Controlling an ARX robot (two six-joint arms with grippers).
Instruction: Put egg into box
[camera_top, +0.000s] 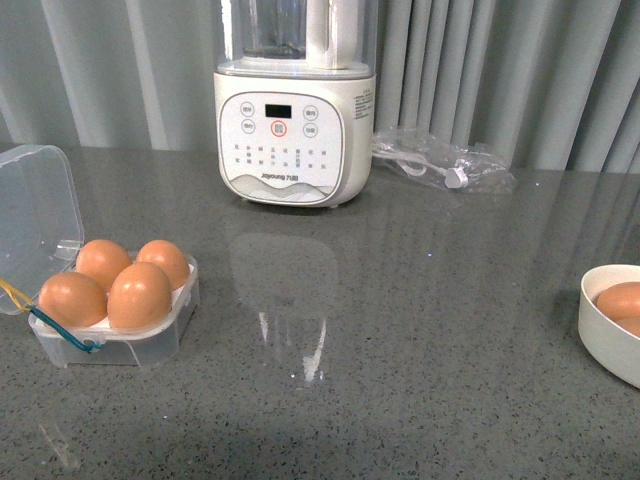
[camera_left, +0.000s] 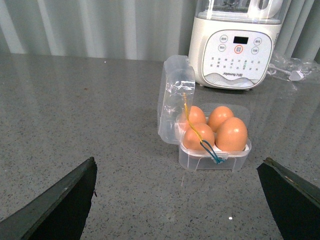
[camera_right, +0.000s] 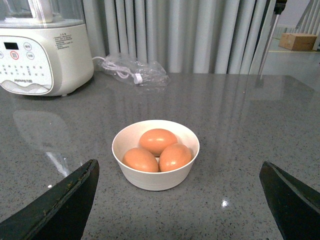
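Front view: neither of my arms shows. The small square clear plastic box (camera_top: 120, 345) sits on the grey speckled tabletop (camera_top: 420, 330) near its left edge, with its hinged lid (camera_top: 35, 200) swung open. Four smooth orange-brown eggs (camera_top: 139, 295) fill all four hollows. A cream-white blender (camera_top: 293, 140) stands at the far edge, with a crumpled clear bag (camera_top: 440, 160) beside it. A round white bowl (camera_top: 605, 340) at the right edge holds more brown eggs (camera_top: 622, 298).

Left wrist view: my left end effector (camera_left: 177, 161) is spread wide and empty, well short of the box. Blue and yellow bands (camera_left: 210, 150) drape over the box's front.

Right wrist view: my right end effector (camera_right: 178, 162) is spread wide and empty. The bowl, holding three eggs, lies ahead of it.
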